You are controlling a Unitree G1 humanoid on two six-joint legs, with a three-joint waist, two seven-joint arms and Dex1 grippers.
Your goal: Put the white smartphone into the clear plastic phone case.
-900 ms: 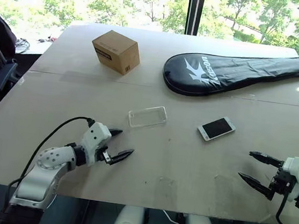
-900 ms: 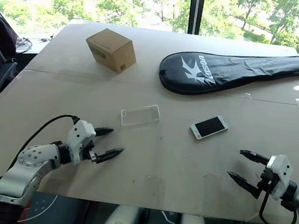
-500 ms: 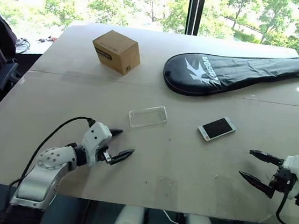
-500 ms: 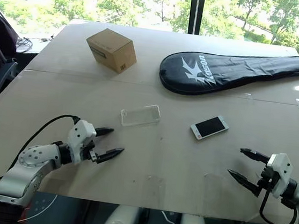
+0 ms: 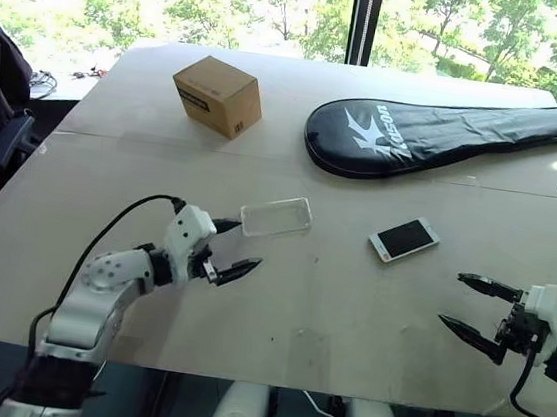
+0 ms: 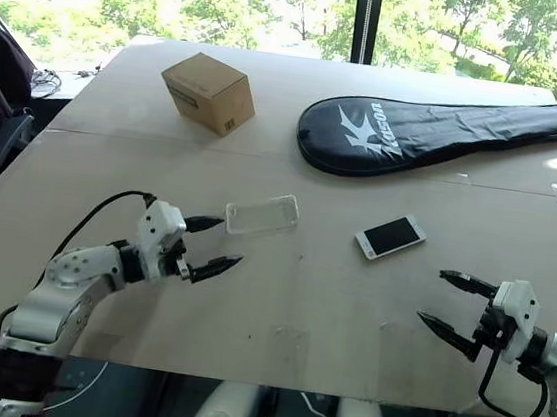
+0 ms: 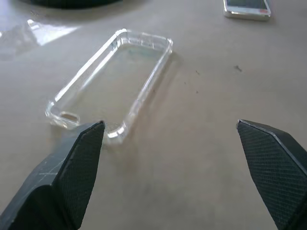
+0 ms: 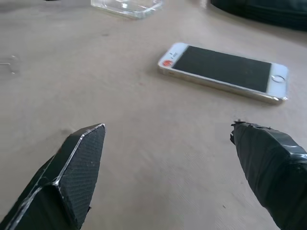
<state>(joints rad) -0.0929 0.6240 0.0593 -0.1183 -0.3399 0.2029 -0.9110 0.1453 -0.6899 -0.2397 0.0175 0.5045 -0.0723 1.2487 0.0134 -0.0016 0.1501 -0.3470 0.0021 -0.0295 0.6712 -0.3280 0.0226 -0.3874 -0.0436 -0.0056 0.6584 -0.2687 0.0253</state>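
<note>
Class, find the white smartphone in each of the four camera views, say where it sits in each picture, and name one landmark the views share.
Left eye view: white smartphone right of centre on the table.
Right eye view: right of centre, right of the clear case.
Left wrist view: cut off at the top edge, beyond the case.
Right wrist view: upper middle, screen up, beyond the open right gripper.
Shared landmark: the clear case, at whose near end the open left gripper sits.

light: you get bright daylight from the window (image 5: 281, 8) behind the table (image 5: 297, 311) | glare: table's far-right edge | focus: sharp
</note>
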